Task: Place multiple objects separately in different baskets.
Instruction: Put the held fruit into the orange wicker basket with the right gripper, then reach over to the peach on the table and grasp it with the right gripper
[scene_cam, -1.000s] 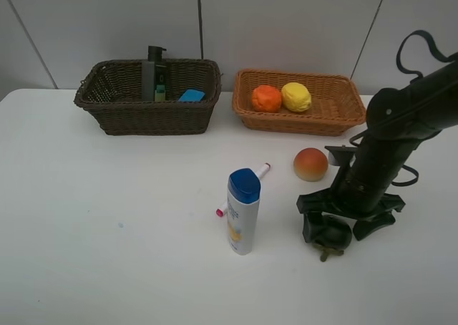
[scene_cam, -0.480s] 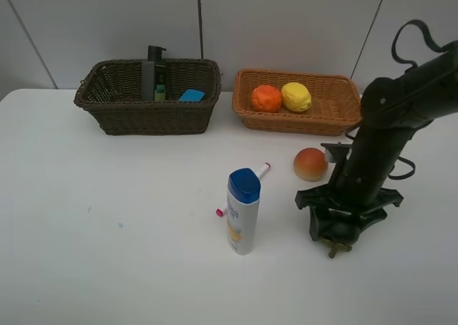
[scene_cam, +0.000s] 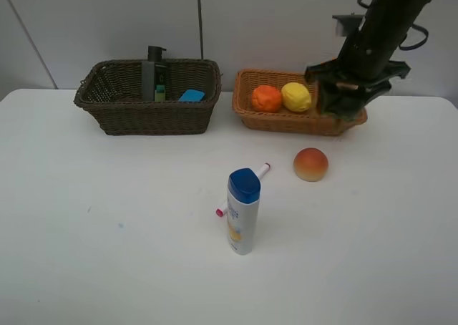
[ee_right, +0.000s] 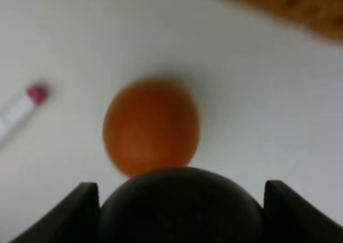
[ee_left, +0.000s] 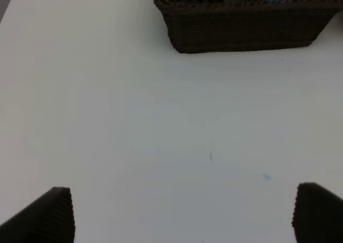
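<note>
Since one second ago the right gripper (scene_cam: 342,99) has risen from the front part of the surface (scene_cam: 107,232), beside the peach (scene_cam: 310,164), and now it hangs over the right end of the light basket (scene_cam: 286,121). Its fingers are pinching the mangosteen (ee_right: 179,211), which the right wrist view shows as a dark round body filling the gap between them. The fruit is thus in the air above the basket and not yet inside it. The orange (scene_cam: 266,98) and the lemon (scene_cam: 296,96) already lie in this basket, so I judge that the mangosteen belongs there too and that the release is the next step. The dark basket (scene_cam: 143,117) holds the pump bottle (scene_cam: 154,71) and the eraser (scene_cam: 191,95). Three things remain on the surface: the peach, the white bottle (scene_cam: 242,210), which stands upright, and the marker (scene_cam: 261,170), which lies just behind it. The left gripper (ee_left: 183,189) is spread wide, holds nothing and hovers over bare surface in front of the dark basket. About half of the sorting seems done.
</note>
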Robot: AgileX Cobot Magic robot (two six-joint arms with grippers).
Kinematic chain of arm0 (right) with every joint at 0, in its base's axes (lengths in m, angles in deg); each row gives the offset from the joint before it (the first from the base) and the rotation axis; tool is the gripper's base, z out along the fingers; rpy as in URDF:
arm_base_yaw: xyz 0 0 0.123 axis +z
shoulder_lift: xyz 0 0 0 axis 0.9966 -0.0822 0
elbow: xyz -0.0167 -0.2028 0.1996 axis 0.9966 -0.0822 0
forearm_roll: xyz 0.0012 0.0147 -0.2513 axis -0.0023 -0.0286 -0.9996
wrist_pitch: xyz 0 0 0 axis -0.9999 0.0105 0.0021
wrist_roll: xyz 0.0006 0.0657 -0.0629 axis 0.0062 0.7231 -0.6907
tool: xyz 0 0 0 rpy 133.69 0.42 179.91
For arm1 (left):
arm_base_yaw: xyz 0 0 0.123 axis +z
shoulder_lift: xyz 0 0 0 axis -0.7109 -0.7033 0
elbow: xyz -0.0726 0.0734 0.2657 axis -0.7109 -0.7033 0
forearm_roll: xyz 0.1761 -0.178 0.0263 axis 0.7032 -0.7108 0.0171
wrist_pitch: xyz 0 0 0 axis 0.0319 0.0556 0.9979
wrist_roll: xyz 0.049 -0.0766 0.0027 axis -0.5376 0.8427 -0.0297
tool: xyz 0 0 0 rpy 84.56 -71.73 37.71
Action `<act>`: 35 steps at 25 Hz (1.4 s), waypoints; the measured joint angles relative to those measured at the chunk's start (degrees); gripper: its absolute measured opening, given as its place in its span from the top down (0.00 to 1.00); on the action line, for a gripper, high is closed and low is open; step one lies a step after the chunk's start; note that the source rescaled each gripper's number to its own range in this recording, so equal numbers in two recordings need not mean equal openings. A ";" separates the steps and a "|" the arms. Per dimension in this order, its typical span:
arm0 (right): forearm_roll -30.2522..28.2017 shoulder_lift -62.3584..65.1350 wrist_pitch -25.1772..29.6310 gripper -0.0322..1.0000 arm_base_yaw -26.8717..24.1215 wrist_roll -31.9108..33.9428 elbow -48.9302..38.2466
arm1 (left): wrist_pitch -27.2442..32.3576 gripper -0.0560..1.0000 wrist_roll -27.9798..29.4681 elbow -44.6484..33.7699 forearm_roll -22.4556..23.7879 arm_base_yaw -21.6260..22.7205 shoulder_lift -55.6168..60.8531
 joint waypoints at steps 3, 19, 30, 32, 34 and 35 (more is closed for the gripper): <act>-0.31 -6.05 -2.81 0.37 -3.10 -0.45 7.75 | 0.00 0.00 0.00 0.00 0.00 0.00 0.00; -0.70 -23.42 -6.99 0.10 -8.31 -2.55 27.91 | 0.00 0.00 0.00 0.00 0.00 0.00 0.00; 4.28 -18.76 8.58 0.00 -6.50 -1.23 27.91 | 0.00 0.00 0.00 0.00 0.00 0.00 0.00; 6.63 -16.95 8.74 0.00 -6.33 -1.23 27.91 | 0.00 0.00 0.00 0.00 0.00 0.00 0.00; 7.31 -14.37 8.60 0.00 -5.89 -1.23 26.63 | 0.00 0.00 0.00 0.00 0.00 0.00 0.00; 7.46 -12.65 8.60 0.00 -5.70 -1.23 25.36 | 0.00 0.00 0.00 0.00 0.00 0.00 0.00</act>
